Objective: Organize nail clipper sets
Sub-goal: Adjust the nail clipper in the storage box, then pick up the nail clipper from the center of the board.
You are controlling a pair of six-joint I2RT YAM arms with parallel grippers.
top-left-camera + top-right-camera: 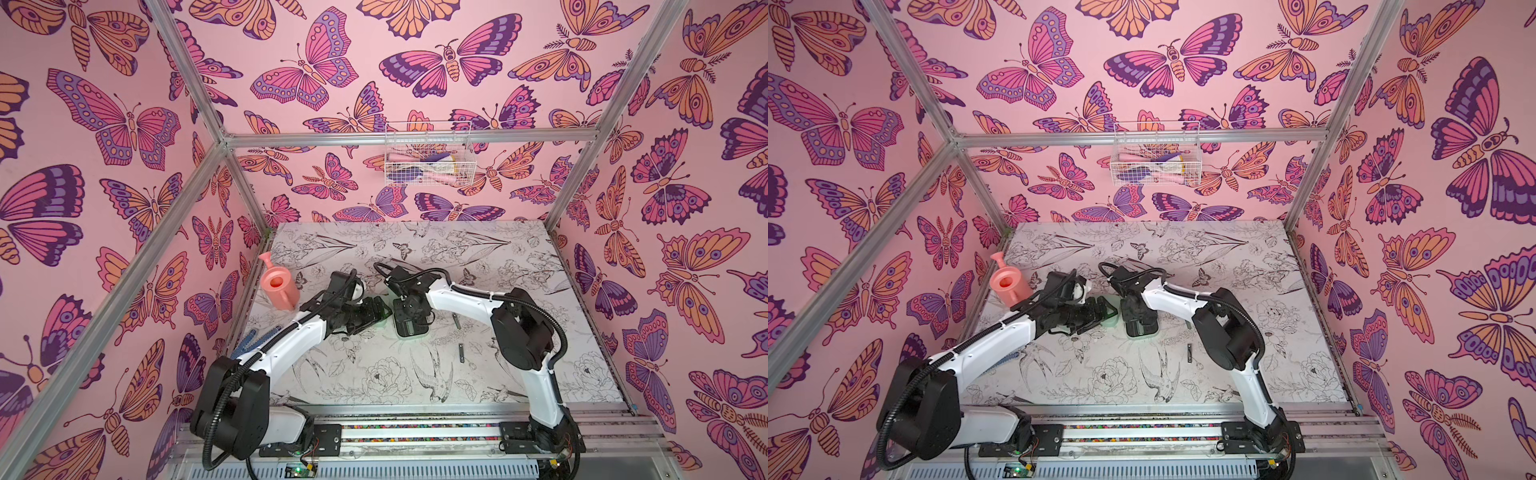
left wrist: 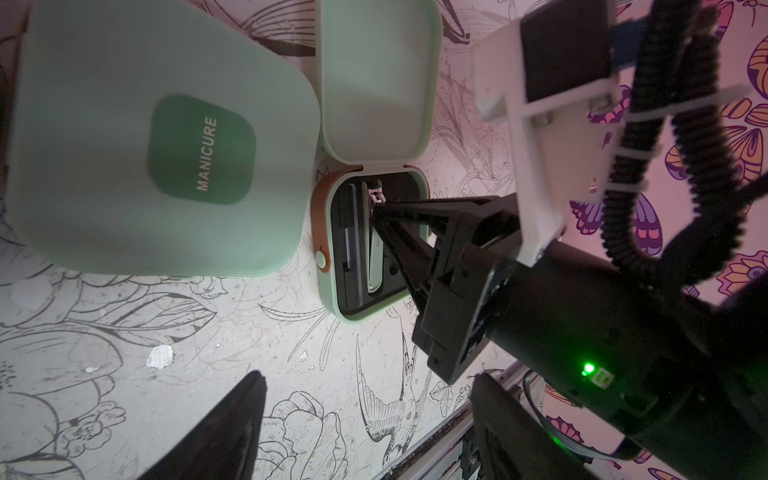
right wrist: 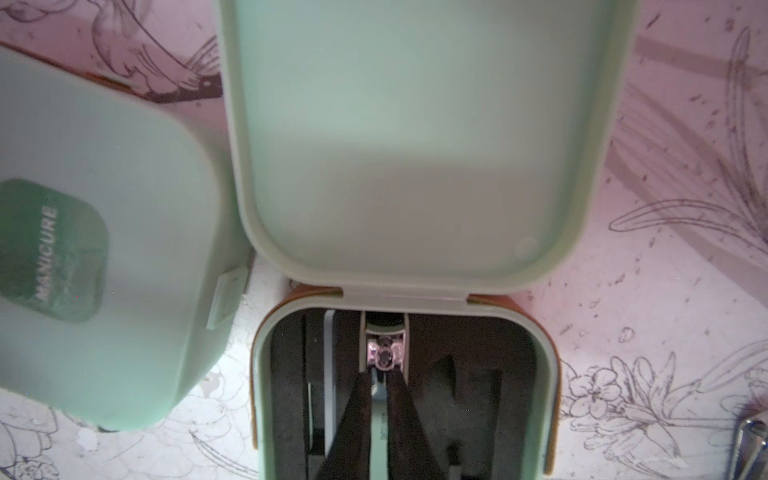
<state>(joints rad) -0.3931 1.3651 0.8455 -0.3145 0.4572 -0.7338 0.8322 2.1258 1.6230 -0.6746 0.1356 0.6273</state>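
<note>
– So, what are you working on right now?

– I'm seating a nail clipper [image 3: 384,351] in the open case [image 3: 407,145], as far as I'm judging it. The right end effector [image 3: 379,374] is reaching into the base, with its fingers pinched narrowly on the clipper's slim body just behind the metal head. The clipper is lying along the middle slot of the black foam insert [image 3: 457,395], head toward the hinge.

– And the other arm?

– The left end effector [image 2: 368,378] is hovering over the tabletop [image 1: 374,374] with its fingers spread wide, gripping nothing. It's near the closed case [image 2: 158,137], which is sitting just beside the open one's lid.

– What are you watching for?

– Alignment, mostly. I'm reckoning the clipper should be going straight down, parallel with the slot. That way it isn't riding up on the foam or nudging the flat grey tool [image 3: 328,374] in the neighbouring slot. I'm planning on pressing lightly and easing the fingers apart only a little, since the slot walls are leaving scant room. Then I'm lifting straight up so nothing is dragging out.

– Anything worrying you?

– The case looks light, so it may be sliding or tipping under any sideways push. I'm thinking of steadying its rim with the left arm. Loose tools [image 1: 460,352] are lying on the tabletop beside the right arm, well apart from the cases.
</note>
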